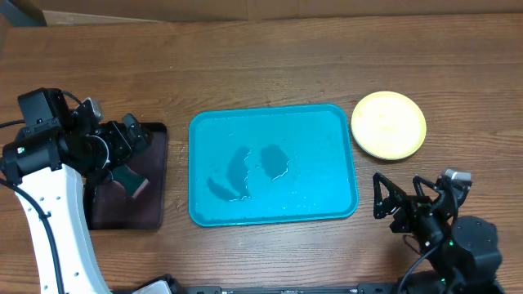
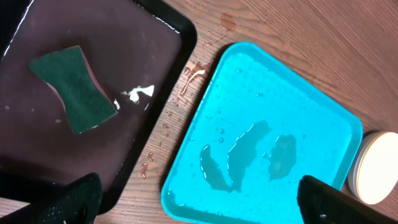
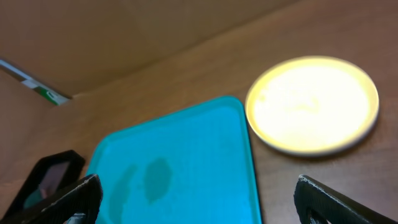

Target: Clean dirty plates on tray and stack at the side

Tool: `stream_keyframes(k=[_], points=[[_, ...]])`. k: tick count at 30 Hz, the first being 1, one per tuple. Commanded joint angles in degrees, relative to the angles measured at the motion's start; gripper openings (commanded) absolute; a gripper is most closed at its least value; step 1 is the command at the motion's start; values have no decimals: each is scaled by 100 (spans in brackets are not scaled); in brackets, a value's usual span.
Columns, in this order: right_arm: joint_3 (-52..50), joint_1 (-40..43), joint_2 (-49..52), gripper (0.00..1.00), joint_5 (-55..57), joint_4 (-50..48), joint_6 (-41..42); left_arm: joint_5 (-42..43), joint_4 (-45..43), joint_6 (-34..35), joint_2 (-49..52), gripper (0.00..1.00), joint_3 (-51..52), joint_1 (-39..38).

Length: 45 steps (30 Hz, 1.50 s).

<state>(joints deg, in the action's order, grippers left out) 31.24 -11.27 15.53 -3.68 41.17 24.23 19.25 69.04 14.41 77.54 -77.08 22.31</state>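
The turquoise tray point(image 1: 327, 131) lies mid-table with no plates on it, only water puddles point(image 1: 274, 161); it also shows in the left wrist view point(image 2: 323, 118) and the right wrist view point(image 3: 205, 143). A yellow-green plate point(image 1: 389, 124) sits on the table right of the tray's far corner, also seen in the right wrist view point(image 3: 313, 104) and the left wrist view point(image 2: 379, 169). The white and pale blue plates do not show separately. My left gripper point(image 1: 132, 135) is open and empty over the dark tray. My right gripper point(image 1: 400, 200) is open and empty at the front right, near the tray's corner.
A dark maroon-black tray point(image 1: 155, 214) lies left of the turquoise tray, with a green sponge point(image 1: 131, 181) in it, also in the left wrist view point(image 2: 73, 89). Water drops point(image 2: 193, 73) dot the wood between the two trays.
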Motion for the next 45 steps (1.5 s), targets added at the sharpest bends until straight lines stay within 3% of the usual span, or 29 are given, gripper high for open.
stream_keyframes(k=[1,11,22,37,45], points=[[-284,50,-334,100,85,-72,387,-24,-9,-26,39,100,-66,-22],[-850,247,-1145,100,260,-542,101,-24,-7,-26,39,100,-66,-22],[-1989,278,-1537,100,-46,-2566,107,-24,-9,-26,39,99,-66,-22],[-3088,608,-1537,100,-42,-4365,101,-24,-9,-26,39,100,-66,-22],[-3080,787,-1537,100,-15,-4107,-221,-24,-7,-26,39,100,-66,-22]])
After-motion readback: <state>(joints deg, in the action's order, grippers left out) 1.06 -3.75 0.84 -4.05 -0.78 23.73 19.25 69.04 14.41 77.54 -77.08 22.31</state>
